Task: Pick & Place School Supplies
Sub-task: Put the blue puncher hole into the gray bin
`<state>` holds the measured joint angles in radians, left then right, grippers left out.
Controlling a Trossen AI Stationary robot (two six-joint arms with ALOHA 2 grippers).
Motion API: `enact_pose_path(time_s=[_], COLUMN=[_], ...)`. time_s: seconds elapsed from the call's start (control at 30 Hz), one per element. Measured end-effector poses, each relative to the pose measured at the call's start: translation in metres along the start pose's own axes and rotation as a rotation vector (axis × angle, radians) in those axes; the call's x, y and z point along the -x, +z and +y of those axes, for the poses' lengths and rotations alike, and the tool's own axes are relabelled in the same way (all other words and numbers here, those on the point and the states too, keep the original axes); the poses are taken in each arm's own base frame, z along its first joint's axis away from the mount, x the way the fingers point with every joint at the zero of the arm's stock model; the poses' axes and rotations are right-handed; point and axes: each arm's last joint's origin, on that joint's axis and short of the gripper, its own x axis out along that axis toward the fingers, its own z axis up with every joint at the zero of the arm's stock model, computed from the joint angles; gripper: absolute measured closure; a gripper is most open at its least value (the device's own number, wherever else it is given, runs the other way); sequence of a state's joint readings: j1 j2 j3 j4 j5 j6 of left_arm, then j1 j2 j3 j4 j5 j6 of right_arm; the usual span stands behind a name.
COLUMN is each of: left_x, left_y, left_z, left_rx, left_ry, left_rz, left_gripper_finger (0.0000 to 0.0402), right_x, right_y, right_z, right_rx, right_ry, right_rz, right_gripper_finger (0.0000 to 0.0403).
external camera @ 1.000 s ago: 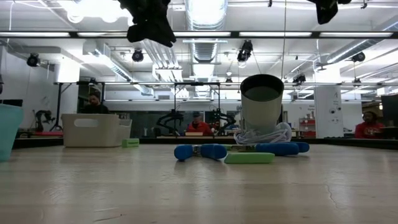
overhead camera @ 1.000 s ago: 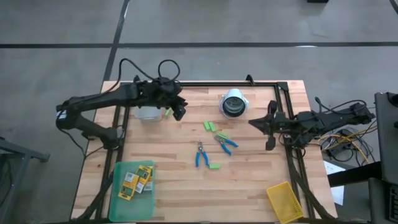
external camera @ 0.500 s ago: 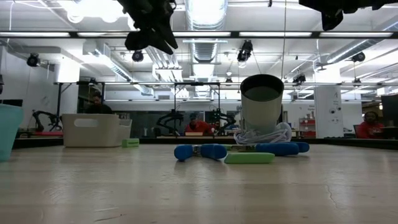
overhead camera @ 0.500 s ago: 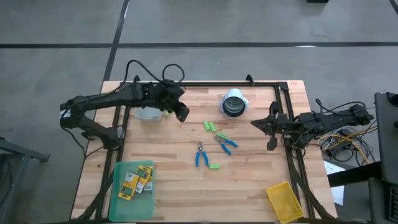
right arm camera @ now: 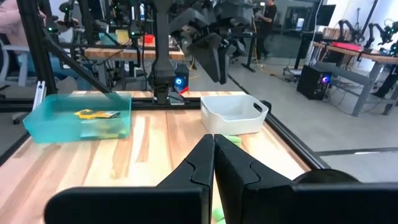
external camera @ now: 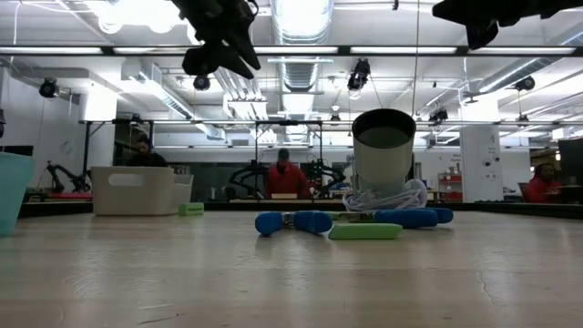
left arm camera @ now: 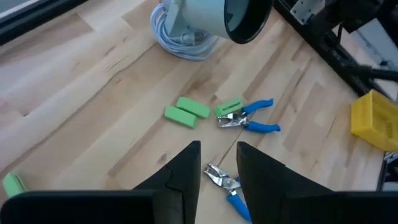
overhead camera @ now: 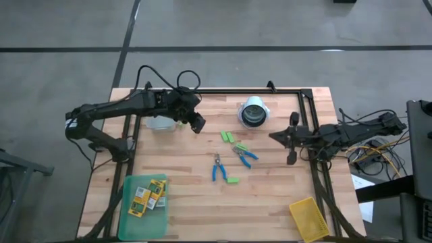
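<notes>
We see the left gripper (overhead camera: 196, 123) in the upper left-centre of the overhead frame, hanging above the table (overhead camera: 270, 202) just right of a white bin (overhead camera: 160, 123); its fingers (left arm camera: 186, 168) stand slightly apart with nothing between them. The right gripper (overhead camera: 291, 140) sits at the right-centre of that frame, near the table's right rail, its fingers pressed together and holding nothing.

In the middle of the overhead frame lie two blue-handled pliers (overhead camera: 218, 169), (overhead camera: 244, 155), close to each other. Two green eraser blocks (overhead camera: 228, 137) lie side by side just above them, another (overhead camera: 240, 146) touches the upper pliers, and one more (overhead camera: 233, 180) lies just below the lower pliers. A further green block (overhead camera: 181, 123) shows beside the white bin.

At the lower left of the frame, yellow-and-green crayon boxes (overhead camera: 147, 194) rest in a green tray (overhead camera: 128, 223). A tipped cup (overhead camera: 254, 112) lies at upper centre, and a yellow bin (overhead camera: 308, 217) sits at lower right
</notes>
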<state>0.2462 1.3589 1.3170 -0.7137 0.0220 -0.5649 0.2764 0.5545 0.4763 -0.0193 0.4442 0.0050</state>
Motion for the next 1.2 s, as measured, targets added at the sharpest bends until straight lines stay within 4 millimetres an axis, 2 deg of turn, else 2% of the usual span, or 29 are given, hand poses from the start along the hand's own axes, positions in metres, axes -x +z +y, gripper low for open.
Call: enact_pose_path(time_s=[0.17, 0.5, 1.2], left_x=[0.0001, 0.0014, 0.0018], left_y=[0.0002, 0.0011, 0.0015], left_z=[-0.0004, -0.0009, -0.0007], left_rx=[0.03, -0.195, -0.193], left_ry=[-0.009, -0.016, -0.008], left_rz=[0.001, -0.013, -0.02], left_gripper_finger=[0.0293, 0.0293, 0.0293], right_x=[-0.0035, -0.0085, -0.0092], right_y=[-0.0022, -0.0056, -0.0053], right_z=[0.0016, 0.0039, 0.0035], right_rx=[0.02, 0.036, 0.005], right_ry=[-0.001, -0.004, -0.028], right_rz=[0.019, 0.048, 0.049], right_gripper_finger=[0.0394, 0.0394, 0.0394])
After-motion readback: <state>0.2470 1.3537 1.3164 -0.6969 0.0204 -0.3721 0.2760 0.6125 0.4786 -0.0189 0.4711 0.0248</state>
